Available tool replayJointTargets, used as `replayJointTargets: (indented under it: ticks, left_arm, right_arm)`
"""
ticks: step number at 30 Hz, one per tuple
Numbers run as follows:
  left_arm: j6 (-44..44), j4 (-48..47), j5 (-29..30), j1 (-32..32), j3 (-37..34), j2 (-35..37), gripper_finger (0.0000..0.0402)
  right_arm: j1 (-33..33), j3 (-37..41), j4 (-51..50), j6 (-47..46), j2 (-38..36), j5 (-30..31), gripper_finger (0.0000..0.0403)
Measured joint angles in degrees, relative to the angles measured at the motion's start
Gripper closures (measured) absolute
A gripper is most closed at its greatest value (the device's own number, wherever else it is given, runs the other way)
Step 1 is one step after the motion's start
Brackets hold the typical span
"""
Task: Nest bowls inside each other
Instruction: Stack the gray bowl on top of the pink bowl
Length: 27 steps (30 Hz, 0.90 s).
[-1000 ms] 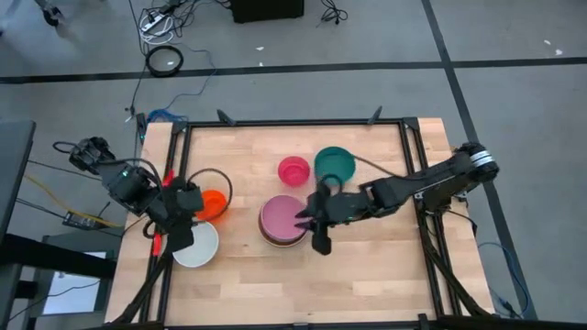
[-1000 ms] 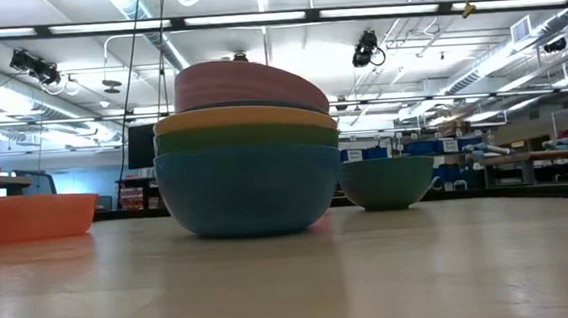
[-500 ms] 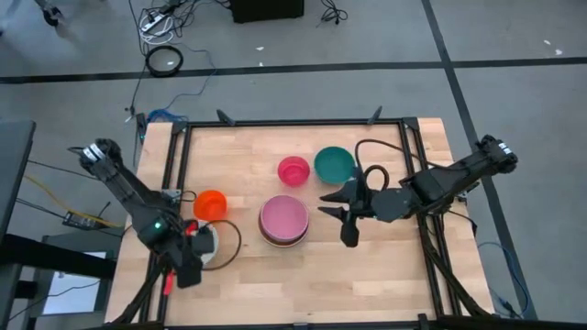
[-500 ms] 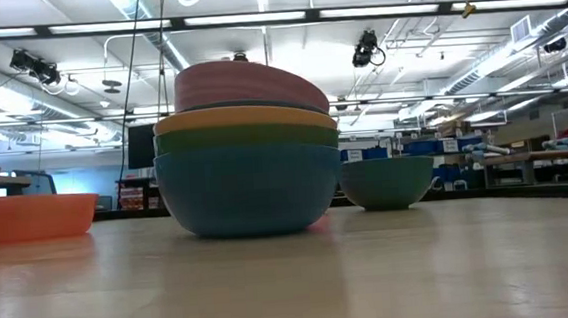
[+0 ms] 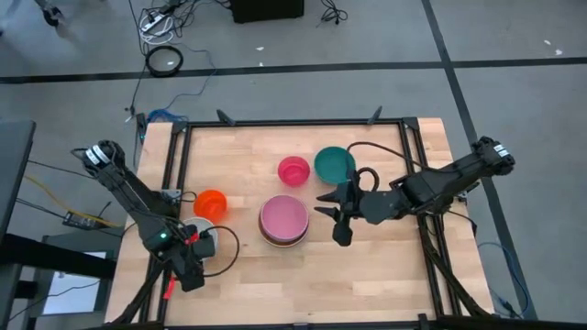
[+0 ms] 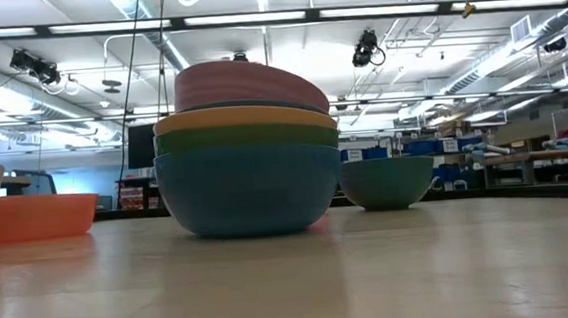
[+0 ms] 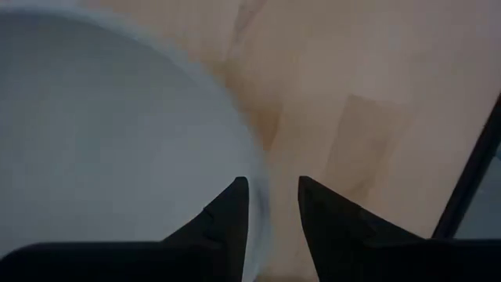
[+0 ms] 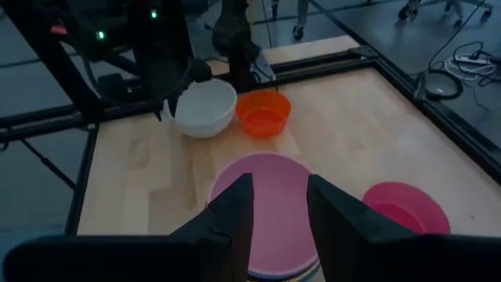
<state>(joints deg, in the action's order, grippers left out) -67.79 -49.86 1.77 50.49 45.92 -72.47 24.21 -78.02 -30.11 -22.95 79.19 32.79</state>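
Note:
A white bowl (image 5: 210,240) sits at the near left, with my left gripper (image 7: 270,210) pointing down at its rim (image 7: 258,180). The gripper is open, one finger inside the rim and one outside. An orange bowl (image 5: 211,203) stands just beyond it. At the table's middle is a stack of bowls (image 6: 246,152): blue at the bottom, then green, yellow and a tilted mauve bowl (image 5: 282,217) on top. A pink bowl (image 5: 293,170) and a teal bowl (image 5: 334,163) stand behind it. My right gripper (image 5: 332,218) hovers open to the right of the stack.
A black frame (image 5: 293,122) runs around the wooden table top. Bare wood lies along the near edge (image 5: 303,293) and at the far left corner (image 5: 229,151). My left arm (image 8: 156,55) rises over the white bowl as seen from the right wrist.
My left gripper has swung toward the table's near edge and come down over the white bowl's near rim. My right gripper has drawn back from the stack toward the right edge and risen slightly. The white bowl has shifted slightly toward the orange bowl; the other bowls have not moved.

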Motion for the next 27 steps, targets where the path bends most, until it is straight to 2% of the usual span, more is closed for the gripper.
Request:
replayJointTargets:
  ticks: [6, 13, 15, 20, 27]
  left_arm:
    - [-0.02, 0.72, 0.3, 0.04, -0.16, -0.54, 0.028]
    - [-0.02, -1.5, 4.91, 0.04, -0.17, -1.56, 0.0286]
    - [-0.02, -1.03, 5.13, 0.04, -0.78, -2.08, 0.0304]
    - [0.52, 3.29, 5.97, 0.2, -2.96, -2.29, 0.0383]
    - [5.81, 2.74, 6.24, 0.26, 0.33, -2.25, 0.0393]
  right_arm:
    - [-0.19, 0.0, -0.59, -0.47, 0.43, -0.06, 0.0296]
    - [-0.38, 0.0, -0.8, -0.84, 0.43, -0.06, 0.0296]
    - [-0.39, 0.0, -0.87, -0.86, 0.43, -0.06, 0.0296]
    - [-0.39, 0.0, -0.92, -0.88, 0.43, -0.06, 0.0296]
    - [-0.55, 0.0, -1.42, -0.52, 0.43, -0.01, 0.0296]
